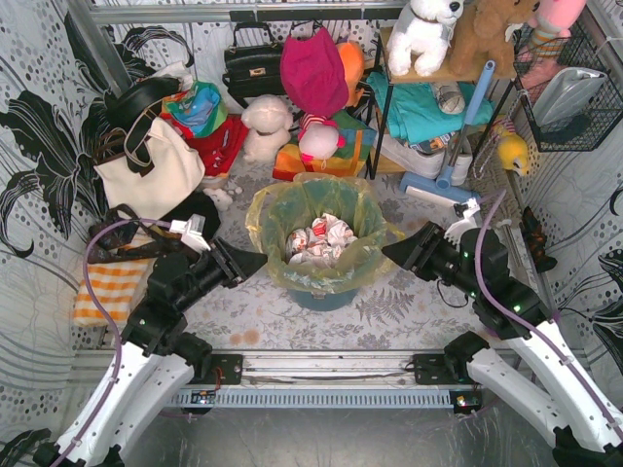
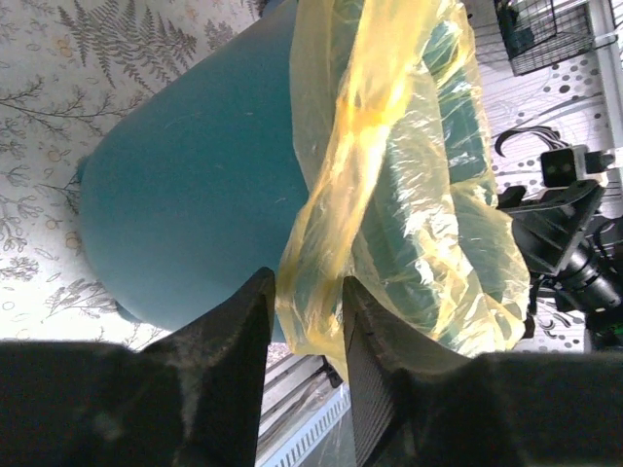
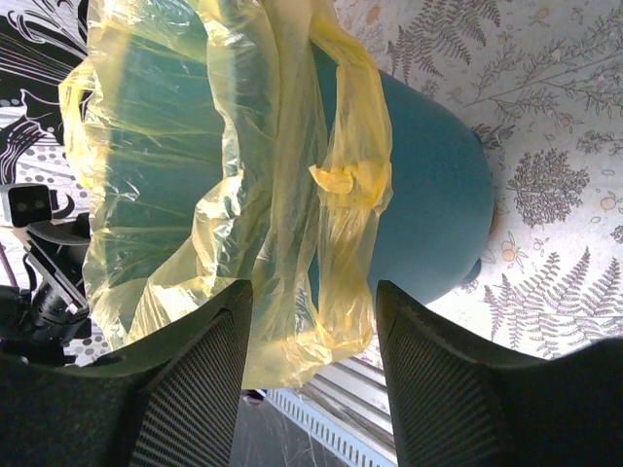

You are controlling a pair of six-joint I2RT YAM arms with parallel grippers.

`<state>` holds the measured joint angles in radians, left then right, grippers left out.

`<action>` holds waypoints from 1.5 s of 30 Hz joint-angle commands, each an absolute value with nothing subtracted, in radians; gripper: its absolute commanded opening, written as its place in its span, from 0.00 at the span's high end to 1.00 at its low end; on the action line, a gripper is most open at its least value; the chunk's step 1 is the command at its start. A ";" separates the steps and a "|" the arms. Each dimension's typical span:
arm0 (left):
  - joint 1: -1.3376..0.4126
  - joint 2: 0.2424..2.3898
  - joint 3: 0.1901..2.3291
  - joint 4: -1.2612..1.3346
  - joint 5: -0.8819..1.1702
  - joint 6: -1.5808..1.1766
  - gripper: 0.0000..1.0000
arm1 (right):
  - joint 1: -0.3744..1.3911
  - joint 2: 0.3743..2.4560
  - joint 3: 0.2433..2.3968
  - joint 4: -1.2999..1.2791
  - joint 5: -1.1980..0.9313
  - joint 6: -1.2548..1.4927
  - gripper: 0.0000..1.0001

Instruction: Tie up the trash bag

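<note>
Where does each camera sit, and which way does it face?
Top external: above and behind the bases, looking down on the trash bag in its bin; left arm and right arm show.
Left wrist: on its arm, facing rightward at the bin's side; left gripper fingers straddle a bag fold.
Right wrist: mirrored, facing leftward; right gripper fingers flank hanging bag plastic.
Shared: each wrist view catches the opposite arm beyond the bag.

Yellow-green trash bag (image 1: 362, 212) lines a teal bin (image 1: 321, 298) mid-table, crumpled paper waste (image 1: 321, 239) inside. Left gripper (image 1: 258, 263) meets its left rim, right gripper (image 1: 391, 255) its right.
</note>
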<state>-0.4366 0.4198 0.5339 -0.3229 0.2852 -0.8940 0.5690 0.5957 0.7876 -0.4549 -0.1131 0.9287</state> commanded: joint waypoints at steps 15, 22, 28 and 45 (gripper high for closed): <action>-0.436 0.420 0.538 -0.245 0.318 -0.894 0.95 | 0.571 0.556 0.716 -0.463 -0.111 0.990 0.56; -0.436 0.434 0.563 -0.264 0.341 -0.877 1.00 | 0.571 0.569 0.700 -0.419 -0.135 0.992 0.81; -0.437 0.472 0.663 -0.443 0.398 -0.804 1.00 | 0.571 0.601 0.760 -0.504 -0.157 0.950 1.00; -0.437 0.510 0.794 -0.311 0.625 -0.830 1.00 | 0.571 0.666 1.001 -0.473 -0.204 0.853 1.00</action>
